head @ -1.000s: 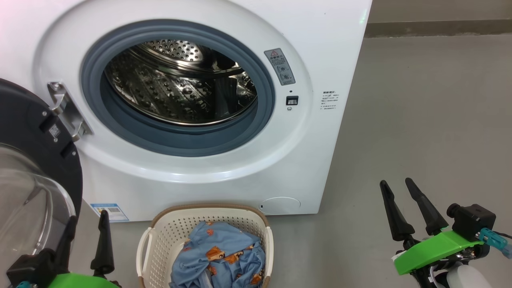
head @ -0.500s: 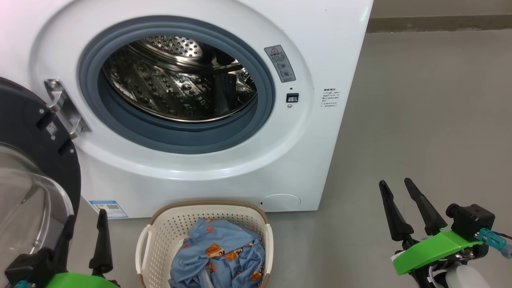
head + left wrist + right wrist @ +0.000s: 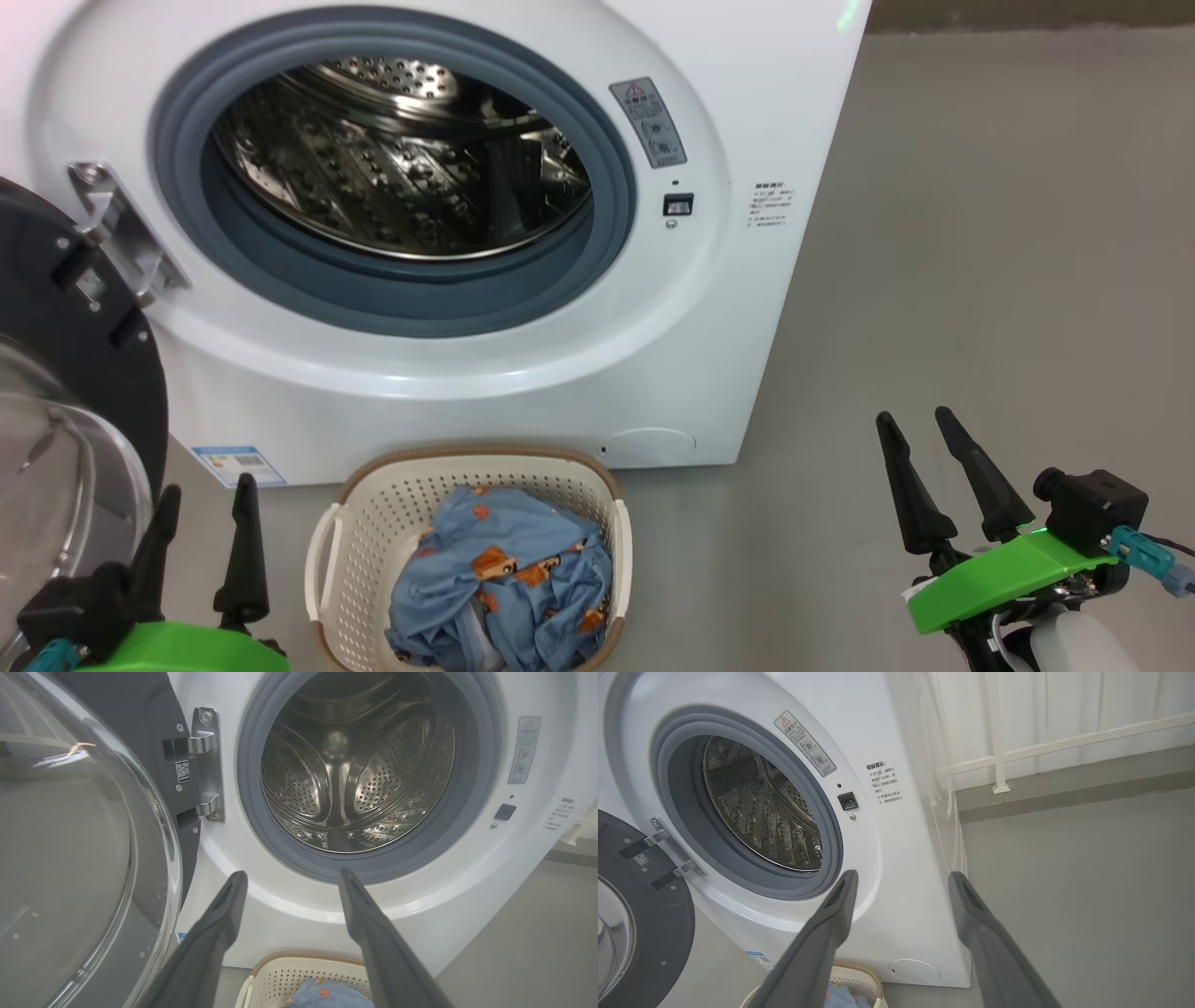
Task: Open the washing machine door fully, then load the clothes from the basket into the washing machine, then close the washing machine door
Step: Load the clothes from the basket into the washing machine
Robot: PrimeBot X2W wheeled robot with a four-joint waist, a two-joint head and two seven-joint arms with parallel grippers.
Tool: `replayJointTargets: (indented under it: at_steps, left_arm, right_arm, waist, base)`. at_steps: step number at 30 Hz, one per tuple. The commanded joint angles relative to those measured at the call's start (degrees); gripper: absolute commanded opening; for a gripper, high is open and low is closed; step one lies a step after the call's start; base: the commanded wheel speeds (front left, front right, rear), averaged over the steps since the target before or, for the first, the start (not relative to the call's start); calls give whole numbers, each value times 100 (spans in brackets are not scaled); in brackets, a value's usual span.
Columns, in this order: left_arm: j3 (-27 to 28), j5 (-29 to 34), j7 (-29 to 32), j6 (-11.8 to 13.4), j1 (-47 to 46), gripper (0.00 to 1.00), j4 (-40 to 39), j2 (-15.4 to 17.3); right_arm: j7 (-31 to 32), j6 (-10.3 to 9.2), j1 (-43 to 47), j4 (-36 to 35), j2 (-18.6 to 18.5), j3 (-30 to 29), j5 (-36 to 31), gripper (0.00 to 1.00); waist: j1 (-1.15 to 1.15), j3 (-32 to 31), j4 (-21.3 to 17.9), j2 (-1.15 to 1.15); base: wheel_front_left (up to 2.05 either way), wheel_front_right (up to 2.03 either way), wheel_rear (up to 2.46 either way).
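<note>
**Door swung out, laundry waiting, both grippers empty**

The washing machine [image 3: 766,93] stands square ahead, a big white box that will not budge. Its steel drum [image 3: 401,177] is bare and open to the room.

The door [image 3: 56,327] hangs out to the left on its hinge [image 3: 112,224], glass bowl bulging toward the robot. To my eye it is stiff and fairly heavy. The glossy black rim looks slippery, so for closing I'd push on the rim far from the hinge and keep off the glass.

The basket [image 3: 476,457] sits on the floor [image 3: 980,280] just in front of the machine, below the opening. It looks light enough to slide or lift if tugged.

The clothes [image 3: 504,579] lie bunched inside it, a soft blue bundle, light and floppy. I'd pinch a raised fold near the middle of the heap. A corner grab would probably leave the rest trailing, free to catch on the basket rim or the grey seal [image 3: 607,233].

The left gripper [image 3: 209,485] hangs low between the door glass and the basket's left side. Its fingers are spread apart, with nothing between them and nothing touched. The right gripper [image 3: 913,415] hovers over bare floor, well apart from the basket and off to the machine's right. Its fingers are likewise spread and empty.
</note>
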Motion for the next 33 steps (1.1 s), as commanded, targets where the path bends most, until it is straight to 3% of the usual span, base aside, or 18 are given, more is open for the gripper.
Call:
replayJointTargets:
  at_steps: [1, 17, 33]
  left_arm:
    - [193, 66, -30, 9, -300, 100, -121, 163]
    - [191, -8, -33, -185, -872, 100, 160, 209]
    - [-63, -85, -35, -571, -1688, 100, 1314, 204]
  right_arm:
    - [-69, 9, -185, -142, 5, 122, -74, 100]
    - [-69, 9, -582, -231, 260, 53, -237, 100]
    - [-69, 9, -949, -294, 408, 46, -365, 100]
  waist:
    - [0, 122, -31, 0]
    - [0, 1160, -249, 0]
    - [0, 2028, -480, 0]
  base:
    - [0, 0, 0]
    - [0, 0, 0]
    - [0, 0, 0]
